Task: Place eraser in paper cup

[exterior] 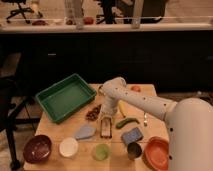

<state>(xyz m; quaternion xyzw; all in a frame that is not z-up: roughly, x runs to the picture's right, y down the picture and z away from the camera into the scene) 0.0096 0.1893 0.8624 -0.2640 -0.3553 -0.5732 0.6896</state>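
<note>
The robot's gripper (105,119) sits over the narrow, tan-centred, dark-edged eraser block (105,131), covering its far end; you cannot tell if they touch. The white robot arm (140,102) hides part of a long yellow object (122,108). The white robot body (192,137) runs off the right and bottom edges.

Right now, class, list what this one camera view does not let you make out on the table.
All in the camera view:
Eraser: far end covered by the gripper directly above it; contact unclear.
Orange bowl: right side hidden behind the robot's white body.
Metal cup: inside too dark to see.
Brown items beside the green tray: too blurred to identify.
</note>
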